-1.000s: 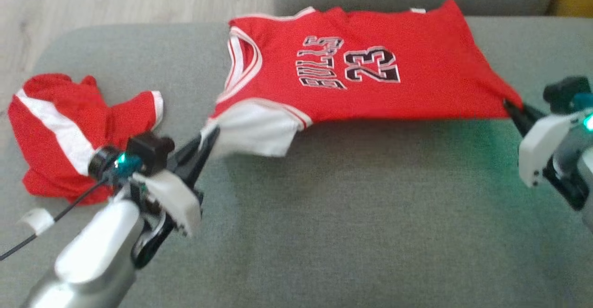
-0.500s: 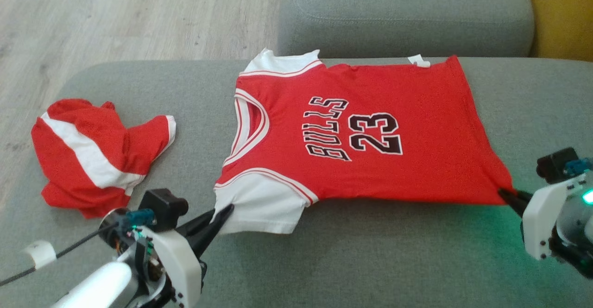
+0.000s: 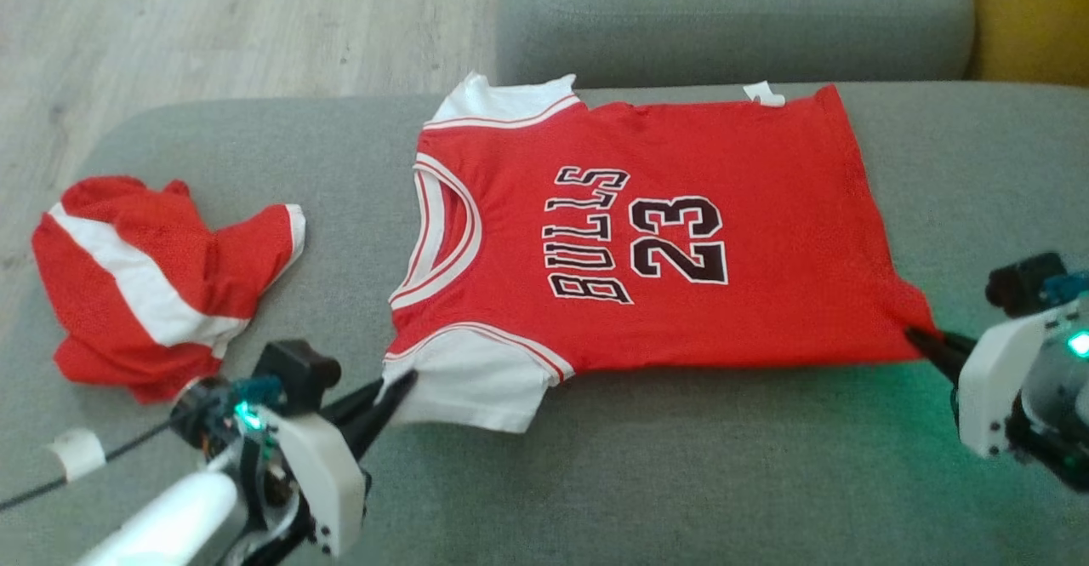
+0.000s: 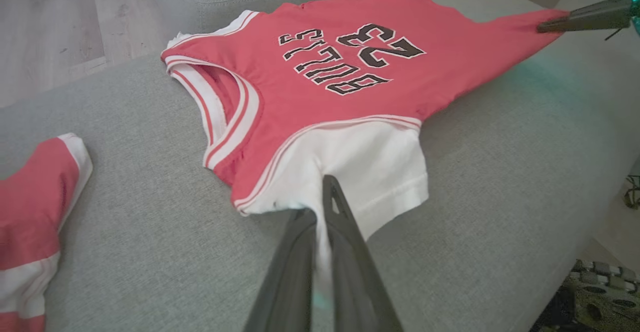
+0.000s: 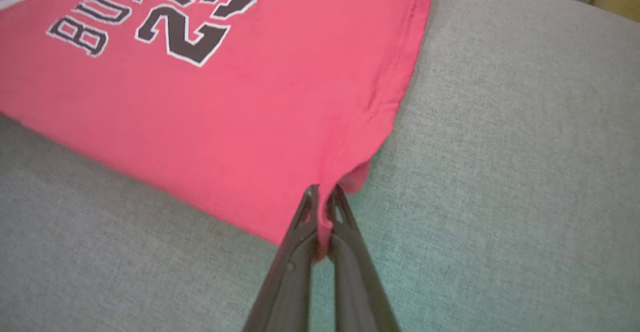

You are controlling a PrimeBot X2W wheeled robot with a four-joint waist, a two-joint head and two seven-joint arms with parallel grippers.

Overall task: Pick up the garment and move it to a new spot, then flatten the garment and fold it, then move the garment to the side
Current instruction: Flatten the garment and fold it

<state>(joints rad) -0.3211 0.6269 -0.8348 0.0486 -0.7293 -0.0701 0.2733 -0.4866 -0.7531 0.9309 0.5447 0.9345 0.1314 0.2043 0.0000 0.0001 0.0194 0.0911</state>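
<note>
A grey woven sofa seat (image 3: 647, 481) spreads wide, a second grey cushion (image 3: 732, 13) butting its far edge. Beyond, on the left, lies pale wood-plank floor (image 3: 213, 21) — at the far right corner, a yellow surface (image 3: 1034, 13). Light is soft and even.

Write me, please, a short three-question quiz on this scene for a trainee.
1. True or false: the left gripper is shut on the white sleeve of the jersey.
2. What does the right gripper grip?
A. the collar
B. a bottom corner of the jersey
C. nothing, it is open
3. Fill in: the number printed on the jersey is ____.

Key: 1 true; 2 B; 3 23.
</note>
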